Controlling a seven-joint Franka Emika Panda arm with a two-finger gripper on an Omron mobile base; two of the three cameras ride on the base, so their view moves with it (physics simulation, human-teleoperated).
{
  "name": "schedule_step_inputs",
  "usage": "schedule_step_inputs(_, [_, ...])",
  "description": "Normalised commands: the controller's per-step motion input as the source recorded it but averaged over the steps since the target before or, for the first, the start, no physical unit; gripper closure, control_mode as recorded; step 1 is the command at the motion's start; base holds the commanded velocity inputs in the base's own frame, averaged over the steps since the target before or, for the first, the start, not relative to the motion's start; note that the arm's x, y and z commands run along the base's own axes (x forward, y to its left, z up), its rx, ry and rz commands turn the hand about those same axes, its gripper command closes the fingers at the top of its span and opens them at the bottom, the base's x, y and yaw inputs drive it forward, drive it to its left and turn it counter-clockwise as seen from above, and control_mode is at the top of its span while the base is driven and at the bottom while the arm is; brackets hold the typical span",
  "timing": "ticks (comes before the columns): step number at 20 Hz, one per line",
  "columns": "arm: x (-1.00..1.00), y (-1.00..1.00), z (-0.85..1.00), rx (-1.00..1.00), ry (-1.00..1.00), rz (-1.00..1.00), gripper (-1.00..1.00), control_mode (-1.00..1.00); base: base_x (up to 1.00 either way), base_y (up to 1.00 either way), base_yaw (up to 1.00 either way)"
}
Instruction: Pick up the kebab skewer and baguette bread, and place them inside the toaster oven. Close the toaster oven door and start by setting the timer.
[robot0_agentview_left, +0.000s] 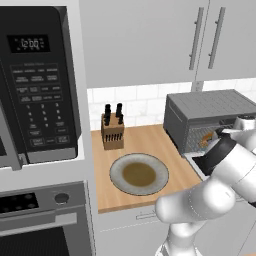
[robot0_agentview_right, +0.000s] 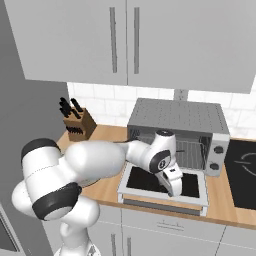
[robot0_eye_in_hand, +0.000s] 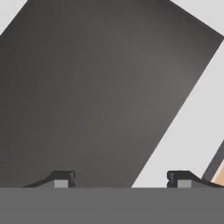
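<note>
One toaster oven (robot0_agentview_right: 175, 117), one open door (robot0_agentview_right: 165, 186), one plate (robot0_agentview_left: 139, 174), one knife block (robot0_agentview_left: 112, 131)

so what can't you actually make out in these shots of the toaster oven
- Food inside the toaster oven: the left base view shows an orange glimpse on the rack, too small to tell apart, partly behind the arm.
- Rack interior, right base view: blocked by the wrist.
- Gripper: jaws apart in the hand view, tips cut off at the bottom edge above the toaster oven door.
- Timer knobs: too small to read.
</note>
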Motion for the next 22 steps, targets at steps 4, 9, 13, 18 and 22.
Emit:
schedule_step_inputs(4, [0.53, 0.1, -0.13, 0.0, -0.02, 0.0, -1.0, -1.0, 0.0, 0.0, 0.0])
schedule_step_inputs(9, [0.62, 0.19, -0.25, 0.0, -0.05, 0.0, -1.0, -1.0, 0.0, 0.0, 0.0])
schedule_step_inputs(13, [0.39, 0.04, -0.19, 0.0, -0.07, 0.0, -1.0, -1.0, 0.0, 0.0, 0.0])
schedule_step_inputs(18, [0.16, 0.07, -0.16, 0.0, -0.09, 0.0, -1.0, -1.0, 0.0, 0.0, 0.0])
schedule_step_inputs(22, [0.15, 0.17, -0.22, 0.0, -0.11, -0.02, -1.0, -1.0, 0.0, 0.0, 0.0])
